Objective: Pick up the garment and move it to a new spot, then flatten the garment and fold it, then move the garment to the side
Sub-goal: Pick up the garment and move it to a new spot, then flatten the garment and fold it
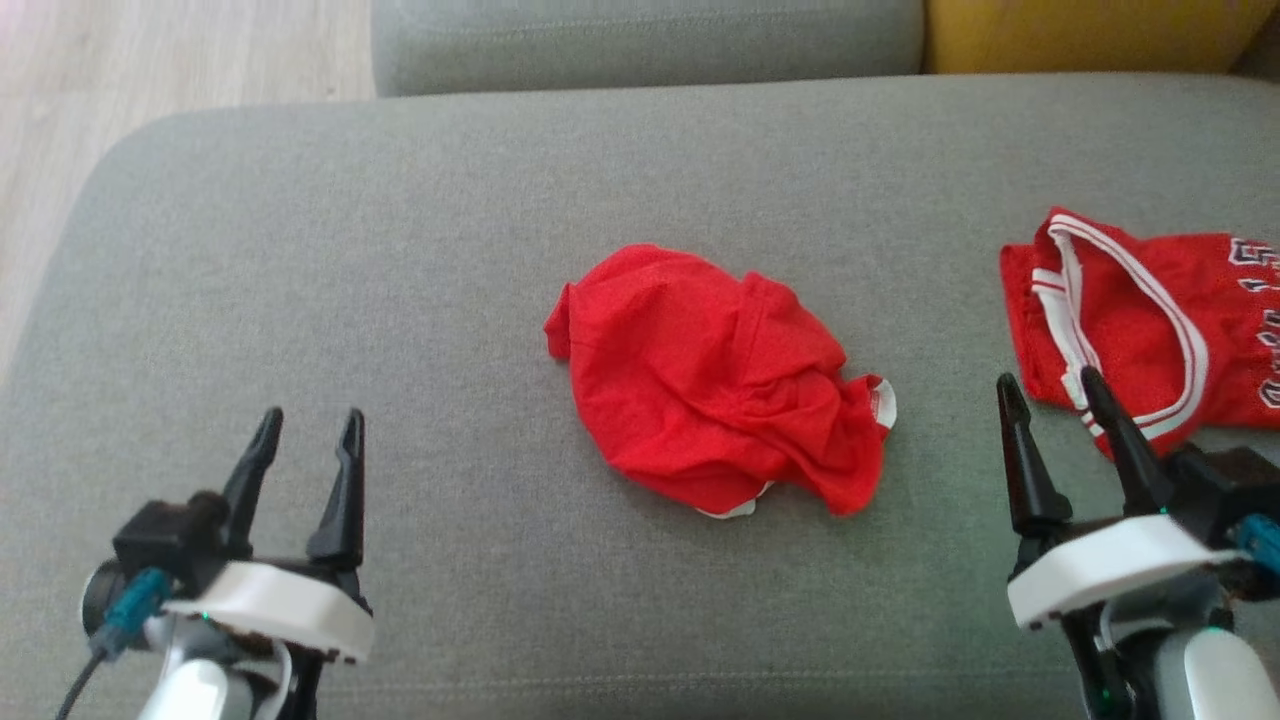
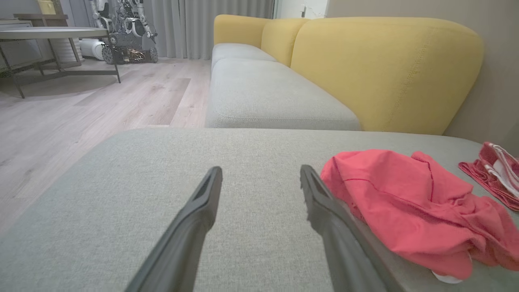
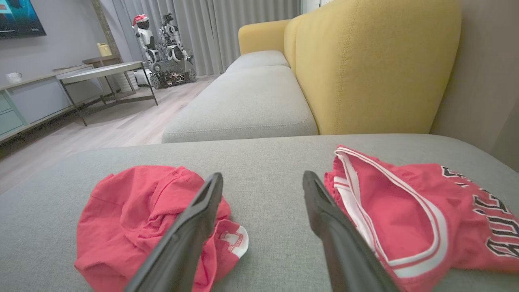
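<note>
A crumpled red garment with a bit of white trim lies in a heap in the middle of the grey seat cushion. My left gripper hovers open over the cushion at the lower left, well clear of the heap. In the left wrist view the garment lies just right of that gripper. My right gripper stands open at the lower right, empty. The right wrist view has the garment left of those fingertips, partly behind the left finger.
A second red piece, a jersey with white-striped trim and lettering, lies at the cushion's right, close to my right gripper. Yellow backrests rise behind the seat. Wooden floor lies past the left edge, with a table farther off.
</note>
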`<state>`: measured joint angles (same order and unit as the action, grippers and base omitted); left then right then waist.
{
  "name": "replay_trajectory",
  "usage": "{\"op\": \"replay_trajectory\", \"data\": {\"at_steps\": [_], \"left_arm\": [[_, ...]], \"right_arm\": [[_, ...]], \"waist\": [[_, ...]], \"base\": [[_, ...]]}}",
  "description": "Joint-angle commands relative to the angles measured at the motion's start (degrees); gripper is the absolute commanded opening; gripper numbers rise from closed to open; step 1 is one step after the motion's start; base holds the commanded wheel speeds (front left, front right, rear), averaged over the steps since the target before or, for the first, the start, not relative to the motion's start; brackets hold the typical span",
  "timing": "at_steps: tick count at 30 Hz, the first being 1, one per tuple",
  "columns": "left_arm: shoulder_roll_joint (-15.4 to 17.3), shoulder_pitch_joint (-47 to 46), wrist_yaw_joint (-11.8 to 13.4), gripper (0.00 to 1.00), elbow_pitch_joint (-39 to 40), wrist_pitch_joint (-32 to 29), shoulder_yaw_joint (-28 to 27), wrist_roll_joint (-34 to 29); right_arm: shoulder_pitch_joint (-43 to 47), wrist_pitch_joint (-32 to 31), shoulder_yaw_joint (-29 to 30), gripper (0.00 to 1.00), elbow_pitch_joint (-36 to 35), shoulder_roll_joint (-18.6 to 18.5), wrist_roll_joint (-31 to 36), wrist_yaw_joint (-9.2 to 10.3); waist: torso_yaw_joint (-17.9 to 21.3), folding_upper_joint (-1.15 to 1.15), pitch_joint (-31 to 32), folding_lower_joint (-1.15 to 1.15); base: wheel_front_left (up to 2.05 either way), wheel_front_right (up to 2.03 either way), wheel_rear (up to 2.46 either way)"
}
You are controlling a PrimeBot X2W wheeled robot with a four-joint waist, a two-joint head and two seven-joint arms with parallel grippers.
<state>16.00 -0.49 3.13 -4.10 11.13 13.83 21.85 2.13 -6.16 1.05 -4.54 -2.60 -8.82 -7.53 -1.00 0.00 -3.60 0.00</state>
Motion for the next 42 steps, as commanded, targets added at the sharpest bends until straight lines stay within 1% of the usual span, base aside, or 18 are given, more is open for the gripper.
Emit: {"op": "replay_trajectory", "data": {"at_steps": [1, 13, 42], "left_arm": [[1.6, -1.2, 0.5, 1.00, 2.2, -0.1, -2.0, -0.1], [2.3, 1.7, 1.8, 1.00, 4.6, -1.1, -2.1, 0.3], [2.4, 1.2, 2.8, 1.00, 5.2, -1.1, -1.2, 1.0]], "right_arm": [[-0.5, -0.2, -1.0, 1.00, -2.7, -0.3, 0.3, 0.04], [2.3, -1.5, -0.3, 1.00, -4.2, -0.3, 0.1, 0.04], [1.9, -2.0, -0.6, 1.00, -4.3, -0.3, 0.0, 0.04]], "waist": [[0.3, 0.00, 0.8, 0.00], [0.6, 0.00, 2.9, 0.00], [0.2, 0.00, 2.1, 0.00]], "base": [[0.00, 0.00, 0.00], [0.00, 0.00, 0.00], [0.00, 0.00, 0.00]]}}
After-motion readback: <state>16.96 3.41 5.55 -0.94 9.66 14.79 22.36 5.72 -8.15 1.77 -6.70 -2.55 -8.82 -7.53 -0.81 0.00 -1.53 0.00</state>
